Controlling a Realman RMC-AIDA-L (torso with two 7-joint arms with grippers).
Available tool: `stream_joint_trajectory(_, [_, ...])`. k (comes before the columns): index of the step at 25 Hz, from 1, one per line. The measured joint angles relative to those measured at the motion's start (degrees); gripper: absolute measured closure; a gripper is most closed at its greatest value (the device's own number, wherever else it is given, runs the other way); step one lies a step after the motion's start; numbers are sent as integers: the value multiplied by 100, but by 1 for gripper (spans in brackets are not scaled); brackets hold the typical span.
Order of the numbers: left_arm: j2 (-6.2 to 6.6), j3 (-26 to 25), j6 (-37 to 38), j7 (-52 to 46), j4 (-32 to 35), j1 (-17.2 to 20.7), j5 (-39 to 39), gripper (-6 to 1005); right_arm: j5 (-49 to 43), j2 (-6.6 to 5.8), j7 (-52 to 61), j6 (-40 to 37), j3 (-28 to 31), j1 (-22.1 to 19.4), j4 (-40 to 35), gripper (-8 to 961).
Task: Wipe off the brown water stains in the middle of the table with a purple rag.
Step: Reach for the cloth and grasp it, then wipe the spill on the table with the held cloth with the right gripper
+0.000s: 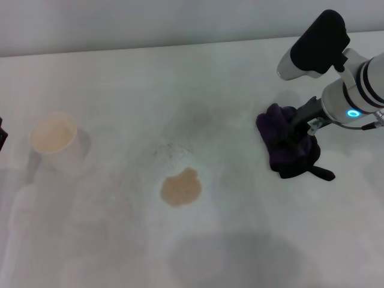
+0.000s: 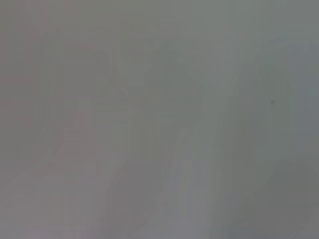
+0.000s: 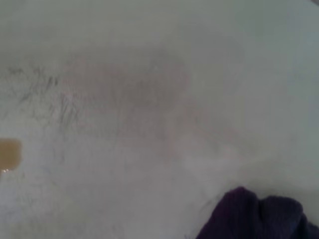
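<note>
One wide white tabletop [image 1: 252, 240] carries everything, w/ faint grey smears near its middle. Right arm reaches in from the right side; its claw [image 1: 298, 133] is down on the rag [image 1: 277, 135] (fingers buried in cloth, can't tell if spread or pinching). Rag lies right of centre, well apart from the stain [image 1: 180, 187]. Cup [image 1: 54, 141] stands far left. Stain sits mid-tabletop, just below a speckled smudge. Left claw not in view.

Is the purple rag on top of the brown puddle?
No, the purple rag lies on the table well off to the right of the brown water stains, under the right gripper.
</note>
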Motion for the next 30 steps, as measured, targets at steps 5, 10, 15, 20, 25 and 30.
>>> stream_joint_trajectory(5, [6,0,0,0,-6,0,0,123,-135,3,-30,-42,1,55,165,303])
stream_joint_trajectory(10, [8,0,0,0,-7,1,0,122,-148,13,-30,-107,-27,48,170,516])
stream_joint_trajectory(15, [9,0,3,0,-6,40,0,122,-147,18,-54,-52,-45,15,29,748])
stream_joint_trajectory(20, [9,0,4,0,-7,53,0,123,-90,26,-104,22,-321,-16,-334,837])
stream_joint_trajectory(25, [8,0,4,0,-6,53,0,123,233,31,-273,36,-798,-9,-762,857])
stream_joint_trajectory(30, [8,-1,-6,0,-6,30,0,123,1218,37,-992,40,-1632,61,-1004,857])
